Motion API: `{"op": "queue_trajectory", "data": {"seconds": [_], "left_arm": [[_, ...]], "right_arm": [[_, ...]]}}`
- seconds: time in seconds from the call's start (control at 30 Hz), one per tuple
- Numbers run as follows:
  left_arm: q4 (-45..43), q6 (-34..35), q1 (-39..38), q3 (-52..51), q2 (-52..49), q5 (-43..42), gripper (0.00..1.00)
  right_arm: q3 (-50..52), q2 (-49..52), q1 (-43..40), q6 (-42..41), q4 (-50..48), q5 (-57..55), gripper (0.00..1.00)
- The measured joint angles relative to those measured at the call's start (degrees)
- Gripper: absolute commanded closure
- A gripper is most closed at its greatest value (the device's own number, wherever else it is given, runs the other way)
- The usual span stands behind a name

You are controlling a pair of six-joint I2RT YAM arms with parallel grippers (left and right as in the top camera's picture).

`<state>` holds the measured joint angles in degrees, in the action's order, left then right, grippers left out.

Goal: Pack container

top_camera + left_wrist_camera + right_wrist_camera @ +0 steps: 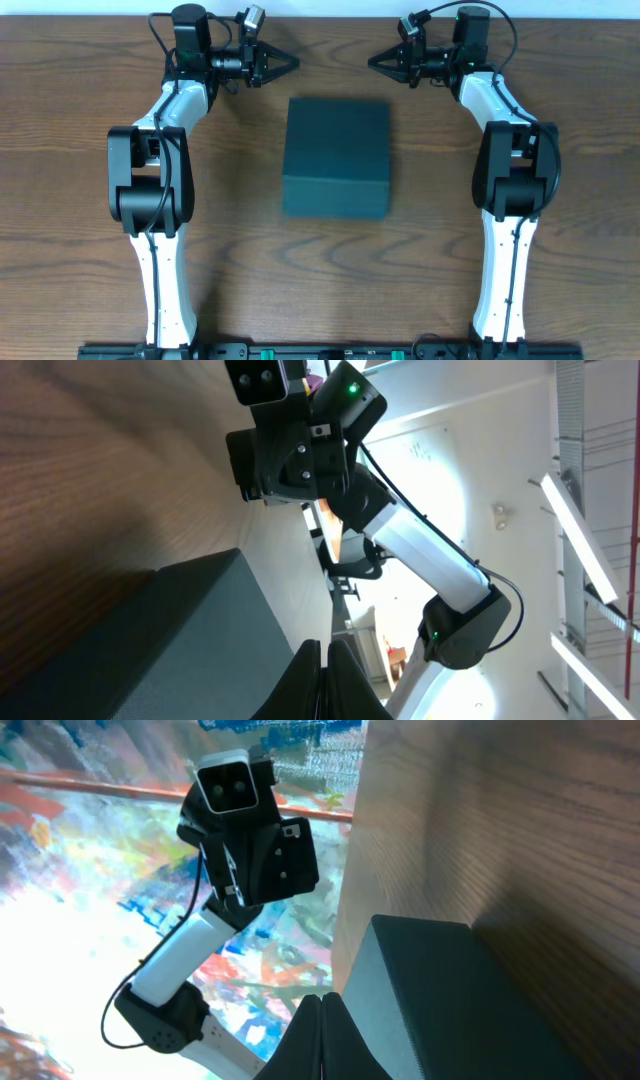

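While box sits lid down, left gripper & right gripper hover beyond its far corners, both pinched closed, empty, approx equally near.

Even overhead lighting; wrist views show blown-out bright backgrounds.

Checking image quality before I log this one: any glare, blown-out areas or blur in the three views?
Overhead: evenly lit, sharp, only soft shadows; the container is dark but readable. Left wrist: the lit background on the right blows out to white. Right wrist: the lower-left background washes out; the table grain stays sharp.
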<state>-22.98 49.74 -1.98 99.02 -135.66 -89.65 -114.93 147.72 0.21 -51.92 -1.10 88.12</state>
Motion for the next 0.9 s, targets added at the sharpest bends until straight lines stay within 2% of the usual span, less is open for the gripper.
{"op": "queue_trajectory", "data": {"seconds": [0.17, 0.3, 0.4, 0.43, 0.47, 0.57, 0.6, 0.7, 0.83, 0.87, 0.9], "left_arm": [[0.0, -0.1, 0.0, 0.0, 0.0, 0.7, 0.95], [0.5, -0.3, 0.0, 0.0, 0.0, 5.4, 0.95], [-1.3, 0.0, 0.0, 0.0, 0.0, 8.5, 0.94], [-2.6, 0.5, 0.0, 0.0, 0.0, 9.1, 0.94], [-6.0, 1.5, -0.1, -0.1, 0.0, 9.6, 0.94], [-15.5, 4.6, -0.3, -0.2, 0.0, 10.4, 0.94], [-18.2, 5.9, -0.4, -0.2, 0.3, 10.6, 0.94], [-20.6, 7.5, -0.6, -0.2, 1.9, 10.6, 0.94], [-22.3, 6.5, -1.1, 0.1, 8.2, 10.6, 0.93], [-22.3, 5.7, -1.1, 0.3, 10.0, 10.6, 0.77], [-22.5, 4.6, -1.2, 0.9, 11.6, 10.6, 0.55]], "right_arm": [[0.0, 0.0, 0.0, -0.3, -2.6, -0.5, 0.99], [0.0, 0.0, 0.0, -0.1, -5.0, -3.1, 0.98], [0.0, 0.0, 0.2, -1.8, -12.8, -5.3, 0.98], [0.2, 0.0, 0.4, -3.6, -18.3, -5.5, 0.99], [0.1, 0.0, 0.7, -7.1, -27.7, -6.1, 0.98], [-0.7, 0.0, 1.6, -14.5, -43.0, -6.4, 0.98], [-2.6, 0.0, 2.2, -19.8, -49.4, -6.3, 0.98], [-7.1, 0.0, 2.5, -26.4, -52.9, -5.1, 0.98], [-15.6, 0.0, 2.8, -30.9, -53.2, -3.1, 0.98], [-17.6, 0.0, 3.0, -31.3, -53.2, -2.7, 0.82], [-19.3, 0.0, 3.1, -32.0, -53.1, -2.6, 0.66]]}}
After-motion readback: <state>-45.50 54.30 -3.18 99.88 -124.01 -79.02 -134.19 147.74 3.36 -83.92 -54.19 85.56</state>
